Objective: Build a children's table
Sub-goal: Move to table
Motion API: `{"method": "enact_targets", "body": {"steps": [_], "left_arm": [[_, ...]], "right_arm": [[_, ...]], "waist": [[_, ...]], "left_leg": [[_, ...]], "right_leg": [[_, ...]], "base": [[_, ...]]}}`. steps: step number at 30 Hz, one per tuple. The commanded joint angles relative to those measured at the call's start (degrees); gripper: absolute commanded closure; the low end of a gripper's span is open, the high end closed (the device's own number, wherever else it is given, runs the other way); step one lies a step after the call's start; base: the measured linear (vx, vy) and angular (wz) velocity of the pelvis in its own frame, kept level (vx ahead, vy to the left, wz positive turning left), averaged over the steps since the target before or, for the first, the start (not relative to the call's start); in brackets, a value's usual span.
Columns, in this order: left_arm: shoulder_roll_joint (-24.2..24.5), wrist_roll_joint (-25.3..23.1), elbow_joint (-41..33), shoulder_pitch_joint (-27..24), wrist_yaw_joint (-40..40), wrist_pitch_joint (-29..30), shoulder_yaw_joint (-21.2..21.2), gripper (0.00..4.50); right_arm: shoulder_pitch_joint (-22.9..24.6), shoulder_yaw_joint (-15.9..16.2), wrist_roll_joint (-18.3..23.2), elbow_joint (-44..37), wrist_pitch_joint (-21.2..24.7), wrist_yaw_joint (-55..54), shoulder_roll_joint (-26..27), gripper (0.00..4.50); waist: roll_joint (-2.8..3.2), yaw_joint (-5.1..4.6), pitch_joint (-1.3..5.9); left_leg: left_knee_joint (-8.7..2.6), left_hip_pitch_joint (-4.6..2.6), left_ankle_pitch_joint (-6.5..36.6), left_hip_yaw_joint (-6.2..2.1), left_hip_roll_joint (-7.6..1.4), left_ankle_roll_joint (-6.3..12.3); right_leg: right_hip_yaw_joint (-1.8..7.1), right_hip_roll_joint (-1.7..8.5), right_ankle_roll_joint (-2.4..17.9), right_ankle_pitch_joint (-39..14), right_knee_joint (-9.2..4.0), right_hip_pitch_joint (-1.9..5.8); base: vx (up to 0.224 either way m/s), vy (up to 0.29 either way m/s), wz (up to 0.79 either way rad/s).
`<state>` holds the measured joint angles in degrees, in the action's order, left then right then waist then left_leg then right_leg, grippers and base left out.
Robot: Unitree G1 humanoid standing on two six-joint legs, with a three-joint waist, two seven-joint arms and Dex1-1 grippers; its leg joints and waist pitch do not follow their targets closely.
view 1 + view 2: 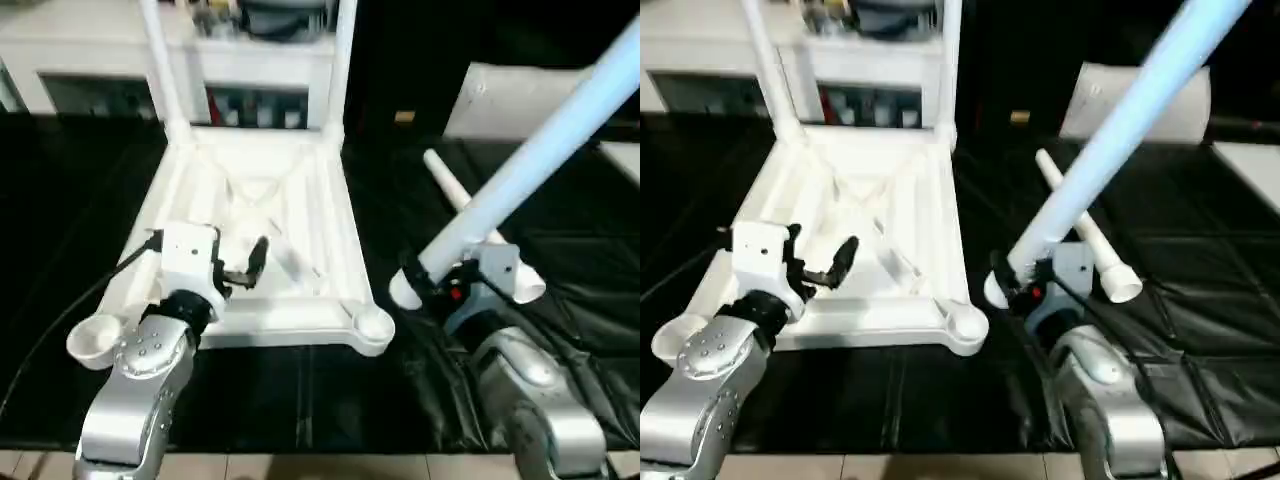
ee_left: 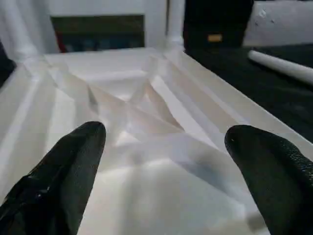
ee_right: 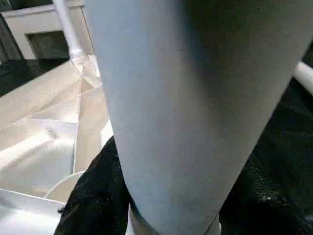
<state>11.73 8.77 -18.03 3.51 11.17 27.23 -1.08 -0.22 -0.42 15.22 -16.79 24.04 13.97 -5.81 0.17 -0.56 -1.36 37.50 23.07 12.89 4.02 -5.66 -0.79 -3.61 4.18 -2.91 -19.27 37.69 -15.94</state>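
The white tabletop (image 1: 300,185) lies upside down on the black mat, ribbed underside up. Two white legs (image 1: 158,60) (image 1: 343,55) stand upright in its far corner sockets. The near sockets (image 1: 375,325) (image 1: 92,338) hold nothing. My left gripper (image 1: 235,262) hovers open over the near left part of the underside, its black fingers (image 2: 58,171) apart with nothing between them. My right gripper (image 1: 425,275) is shut on a third leg (image 1: 540,150), held slanted up to the right, its lower end (image 1: 404,290) just right of the near right socket. A fourth leg (image 1: 480,225) lies on the mat behind it.
A white shelf unit (image 1: 250,50) with items on it stands behind the tabletop. A flat white sheet (image 1: 510,95) lies at the back right. The black mat (image 1: 580,250) is wrinkled on the right. The floor edge (image 1: 300,465) runs along the front.
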Motion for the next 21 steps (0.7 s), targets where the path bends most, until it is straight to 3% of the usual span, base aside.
{"method": "enact_targets", "body": {"steps": [1,2,4,6,8,10,11,12,14,17,18,19,21], "left_arm": [[0.5,1.4,0.8,1.4,2.7,-0.1,-0.9,0.0],[0.6,1.9,1.1,1.7,3.9,-0.7,-1.2,0.0],[1.5,2.7,2.1,2.9,6.6,-0.4,-2.3,0.0],[4.1,3.3,4.5,5.4,12.9,-0.5,-5.0,0.0],[5.5,3.0,6.2,7.0,15.8,-0.6,-6.5,0.0],[7.5,2.1,8.9,9.4,20.0,-1.2,-8.6,0.0],[8.5,1.7,10.3,10.5,22.3,-1.9,-9.7,0.0],[10.8,1.9,14.0,13.6,29.0,-3.1,-11.7,0.0],[11.3,1.7,15.1,14.5,30.6,-3.5,-12.2,0.0],[13.3,1.8,19.4,17.7,37.7,-5.8,-14.8,0.28],[13.6,1.6,20.6,18.5,39.3,-6.6,-15.7,0.35],[13.7,1.5,22.0,19.4,41.0,-7.6,-16.5,0.46],[13.7,1.1,25.6,21.8,44.8,-9.4,-18.5,0.65]], "right_arm": [[-1.0,-1.5,-0.1,0.1,-2.5,-1.0,0.1,2.59],[-1.1,-1.6,-0.7,0.5,-2.8,-1.0,-0.3,2.59],[-1.6,-2.1,-1.7,1.6,-3.3,-1.3,-0.8,2.59],[-2.3,-2.4,1.7,0.9,4.0,1.0,-1.9,2.59],[-2.6,-2.0,2.3,1.1,4.3,2.3,-2.7,2.59],[-3.1,-1.5,2.0,1.9,3.2,3.3,-3.7,2.59],[-3.4,-1.5,2.0,2.3,3.1,3.8,-4.0,2.59],[-3.9,-1.3,2.3,3.3,2.5,4.8,-4.7,2.59],[-4.0,-1.4,2.5,3.4,2.6,4.9,-4.7,2.59],[-4.2,-1.6,3.5,3.9,3.6,6.6,-5.3,2.59],[-4.1,-1.7,3.4,4.1,3.3,6.9,-5.5,2.59],[-4.0,-1.9,3.4,4.4,3.0,7.2,-5.7,2.59],[-3.8,-2.3,3.5,5.1,2.5,7.8,-6.0,2.59]], "waist": [[0.34,0.28,2.34],[0.5,0.34,2.22],[0.66,0.14,1.88],[0.56,0.33,1.42],[0.5,0.41,1.27],[0.1,0.57,0.92],[0.14,0.63,0.92],[0.22,0.59,0.97],[0.31,0.52,1.18],[0.24,0.64,1.83],[0.19,0.59,2.13],[0.25,0.85,2.41],[0.39,0.98,2.77]], "left_leg": [[-4.89,-1.71,-3.5,-2.02,-5.99,2.92],[-5.65,-2.37,2.5,-2.11,-6.48,1.31],[-6.65,-2.44,7.0,-2.2,-6.52,1.08],[-7.29,-2.22,12.9,-1.85,-6.16,0.18],[-7.47,-2.07,17.0,-1.18,-6.19,-1.79],[-7.58,-2.3,21.8,-0.42,-6.13,-4.34],[-7.58,-2.33,22.4,-0.27,-6.12,-4.81],[-7.86,-2.32,23.4,-0.09,-6.31,-6.11],[-7.99,-2.39,23.3,-0.04,-6.47,-6.69],[-7.97,-2.18,19.1,0.43,-6.56,-5.39],[-7.85,-1.76,14.9,0.55,-6.67,-4.24],[-7.63,-1.82,10.1,0.83,-6.64,-2.26],[-7.06,-1.85,5.6,1.31,-6.56,0.36]], "right_leg": [[2.29,5.58,3.9,26.2,-3.84,1.44],[1.93,4.89,6.7,19.5,-4.16,1.12],[1.93,4.31,10.6,13.0,-4.4,0.6],[2.3,4.54,12.0,6.4,-5.05,0.56],[2.57,5.0,12.4,0.7,-5.62,0.35],[3.14,5.53,11.8,-9.6,-6.67,-0.61],[3.2,5.64,11.5,-11.9,-6.89,-0.75],[3.2,5.48,10.7,-14.1,-6.9,-1.16],[3.16,5.37,10.7,-12.6,-6.56,-1.32],[3.07,5.11,11.4,-5.9,-5.82,-1.37],[2.95,4.98,12.1,0.0,-5.18,-1.05],[2.78,4.75,12.7,6.8,-4.8,-1.09],[2.68,4.8,14.0,14.4,-4.24,-1.09]], "base": [[-0.063,0.002,0.01],[-0.074,0.011,-0.01],[-0.078,0.013,0.0],[-0.089,0.017,0.0],[-0.091,0.013,0.0],[-0.089,0.012,-0.01],[-0.073,0.009,-0.03],[-0.093,0.011,-0.06],[0.0,0.0,0.0],[0.0,0.0,0.0],[0.0,0.0,0.0],[0.0,0.0,0.0],[0.0,0.0,0.0]]}}
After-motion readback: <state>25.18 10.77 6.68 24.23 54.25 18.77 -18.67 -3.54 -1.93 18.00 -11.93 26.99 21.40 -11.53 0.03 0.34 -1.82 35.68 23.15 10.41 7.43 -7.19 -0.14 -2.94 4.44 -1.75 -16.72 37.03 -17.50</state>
